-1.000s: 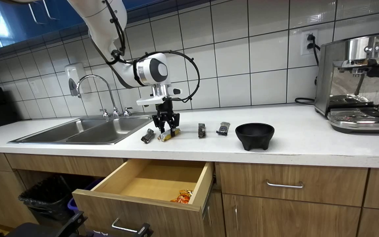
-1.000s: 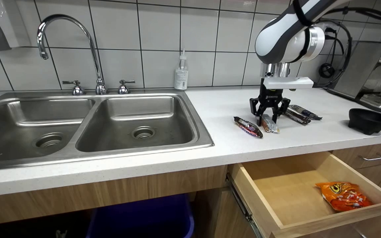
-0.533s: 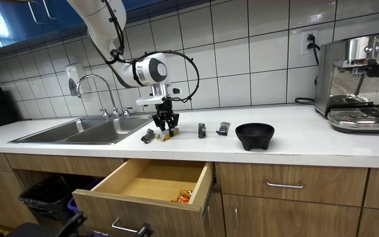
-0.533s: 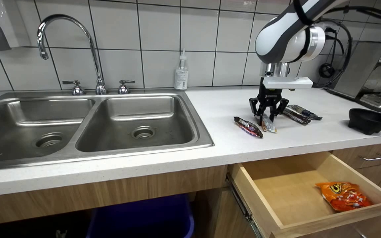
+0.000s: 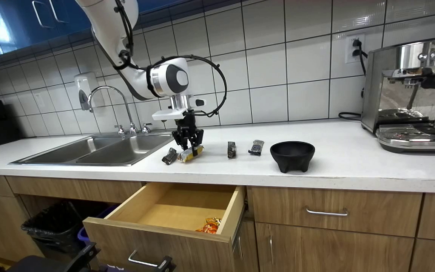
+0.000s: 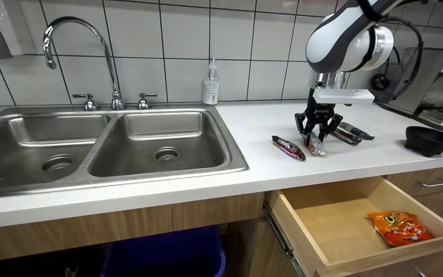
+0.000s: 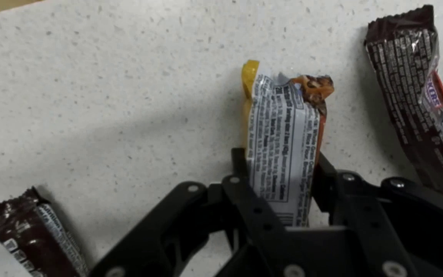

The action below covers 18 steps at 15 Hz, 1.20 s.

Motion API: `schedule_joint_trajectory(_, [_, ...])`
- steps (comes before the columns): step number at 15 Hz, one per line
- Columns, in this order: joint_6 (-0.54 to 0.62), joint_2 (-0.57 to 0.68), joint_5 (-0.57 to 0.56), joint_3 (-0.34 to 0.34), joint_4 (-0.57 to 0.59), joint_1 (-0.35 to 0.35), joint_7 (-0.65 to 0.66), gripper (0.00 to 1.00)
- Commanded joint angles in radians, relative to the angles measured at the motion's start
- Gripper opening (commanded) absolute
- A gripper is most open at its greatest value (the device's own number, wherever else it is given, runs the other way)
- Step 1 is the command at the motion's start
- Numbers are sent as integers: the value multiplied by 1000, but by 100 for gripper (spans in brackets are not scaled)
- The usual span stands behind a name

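My gripper point(image 7: 281, 169) is shut on a snack bar point(image 7: 283, 115) in a yellow, orange and white wrapper, one finger along each long side. The white label faces the wrist camera; the bar's near end is hidden behind the gripper. In both exterior views the gripper point(image 5: 190, 149) points down with the snack bar point(image 6: 317, 146) low over the counter; whether it touches the surface I cannot tell. Beside it, apart, lies a dark brown candy bar point(image 7: 410, 84), also seen as the candy bar point(image 6: 288, 148). Another dark bar point(image 7: 33, 234) lies on the opposite side.
Two dark wrapped bars point(image 5: 231, 149) point(image 5: 255, 147) lie between the gripper and a black footed bowl point(image 5: 292, 155). Below the counter edge a drawer point(image 6: 333, 219) stands pulled out, with an orange bag point(image 6: 400, 229) inside. A sink point(image 6: 237, 154) and a coffee machine point(image 5: 376, 90) flank the area.
The fingers have drawn together onto the snack bar. Since then the arm, gripper and bar have shifted a little, leftward in an exterior view and rightward in an exterior view from elsewhere.
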Motion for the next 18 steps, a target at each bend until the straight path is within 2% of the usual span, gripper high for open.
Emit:
schedule_joint_trajectory(1, [72,-123,6,-2,-160,-6,-6,16])
schedule_joint_trajectory(8, [163,-257,6,-13,-361,-10,9,16])
schedule_joint_trajectory(18, [220,-397,20,-16,-568,-5,104,16])
